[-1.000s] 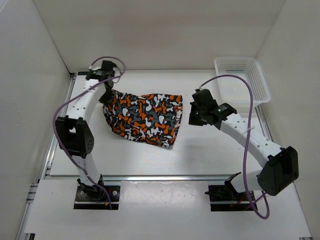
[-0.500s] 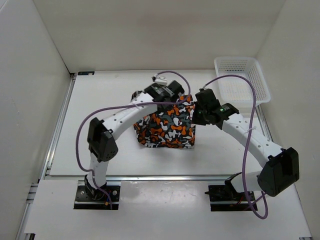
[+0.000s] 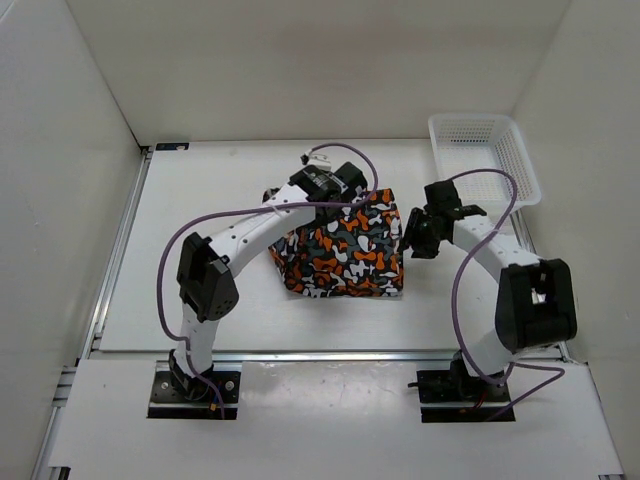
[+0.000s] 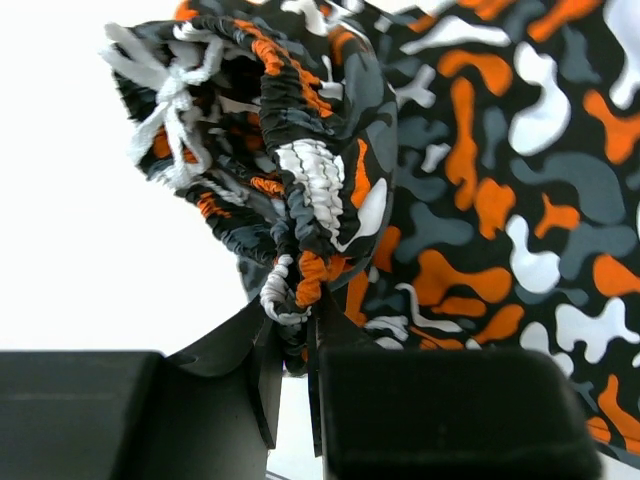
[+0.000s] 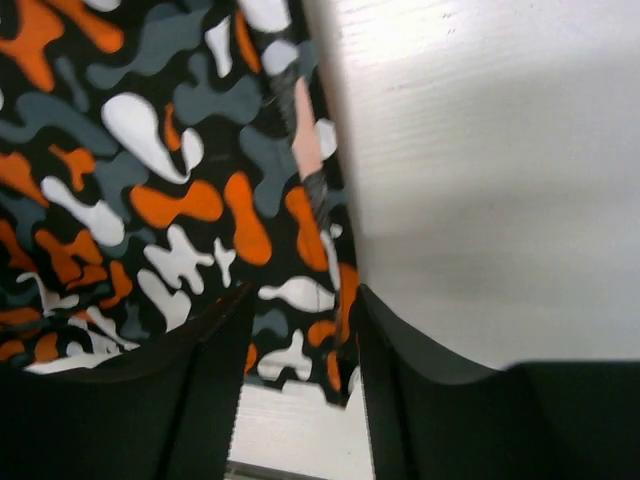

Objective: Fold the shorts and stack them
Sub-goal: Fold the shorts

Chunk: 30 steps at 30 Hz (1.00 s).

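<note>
The camouflage shorts (image 3: pixel 345 255) lie folded over in the middle of the table. My left gripper (image 3: pixel 350 195) hovers over their left edge, shut on the bunched elastic waistband (image 4: pixel 300 285). The white drawstring (image 4: pixel 165 95) dangles from the waistband just beyond the left fingers. My right gripper (image 3: pixel 410 238) is at the right edge of the shorts. In the right wrist view its fingers (image 5: pixel 215 350) stand apart, and the corner of the shorts (image 5: pixel 300 300) lies loose between them, the right gripper (image 5: pixel 303 295) open.
A white mesh basket (image 3: pixel 470 121) stands at the back right corner, close behind the right arm. White walls enclose the table on three sides. Both arm bases are bolted at the near edge.
My left arm swung from the far left to the middle, carrying the waistband across and folding the shorts over. My right gripper opened and lowered to the shorts' right edge.
</note>
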### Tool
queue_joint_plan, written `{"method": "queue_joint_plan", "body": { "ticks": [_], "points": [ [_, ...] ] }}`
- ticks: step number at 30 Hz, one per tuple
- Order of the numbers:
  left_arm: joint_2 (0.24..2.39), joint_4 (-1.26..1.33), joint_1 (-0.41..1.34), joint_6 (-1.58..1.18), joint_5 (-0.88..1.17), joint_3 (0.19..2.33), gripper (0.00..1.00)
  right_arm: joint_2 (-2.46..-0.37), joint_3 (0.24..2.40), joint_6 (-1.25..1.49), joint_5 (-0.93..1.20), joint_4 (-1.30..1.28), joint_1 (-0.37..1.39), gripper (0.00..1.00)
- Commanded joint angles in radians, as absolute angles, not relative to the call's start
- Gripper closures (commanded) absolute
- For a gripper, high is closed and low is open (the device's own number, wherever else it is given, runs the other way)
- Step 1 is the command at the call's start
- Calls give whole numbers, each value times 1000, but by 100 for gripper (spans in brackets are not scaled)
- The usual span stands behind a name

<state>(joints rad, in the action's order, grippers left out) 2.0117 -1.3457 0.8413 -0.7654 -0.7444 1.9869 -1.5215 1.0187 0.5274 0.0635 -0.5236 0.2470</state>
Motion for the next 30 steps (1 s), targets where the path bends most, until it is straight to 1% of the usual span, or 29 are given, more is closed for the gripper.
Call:
{"method": "queue_joint_plan", "body": {
  "ticks": [1, 3, 4, 8, 11, 12, 14, 17, 18, 19, 20, 21, 26, 30],
  "points": [
    [1898, -1362, 802, -727, -755, 1985, 90, -1622, 1075, 493, 166, -443, 227, 48],
    [1887, -1352, 802, -704, -744, 1985, 90, -1673, 1107, 482, 175, -443, 227, 38],
    [1887, -1351, 802, -695, -732, 1999, 90, -1719, 1123, 482, 175, -433, 227, 36],
    [1887, -1351, 802, -666, -694, 2020, 90, -1810, 1186, 471, 176, -408, 218, 41],
    [1878, -1342, 802, -657, -670, 2029, 90, -1868, 1206, 471, 157, -408, 218, 49],
    [1878, -1342, 802, -657, -670, 2029, 90, -1879, 1206, 471, 156, -408, 218, 55],
    [1868, -1342, 802, -646, -670, 2029, 90, -1893, 1206, 471, 134, -408, 218, 63],
    [1868, -1342, 793, -637, -670, 2029, 90, -1893, 1206, 471, 124, -399, 218, 76],
    [1859, -1330, 793, -620, -660, 2039, 90, -1893, 1206, 471, 124, -399, 218, 82],
    [1859, -1313, 793, -597, -647, 2051, 90, -1893, 1206, 462, 124, -399, 218, 94],
    [1859, -1302, 793, -585, -647, 2051, 90, -1893, 1206, 462, 133, -399, 218, 98],
    [1859, -1293, 802, -574, -637, 2069, 90, -1893, 1206, 462, 133, -399, 218, 100],
    [1927, -1255, 867, -506, -548, 2204, 90, -1902, 1186, 471, 133, -380, 227, 100],
    [1970, -1206, 894, -495, -453, 2232, 90, -1902, 1175, 489, 133, -371, 227, 100]
  ]
}}
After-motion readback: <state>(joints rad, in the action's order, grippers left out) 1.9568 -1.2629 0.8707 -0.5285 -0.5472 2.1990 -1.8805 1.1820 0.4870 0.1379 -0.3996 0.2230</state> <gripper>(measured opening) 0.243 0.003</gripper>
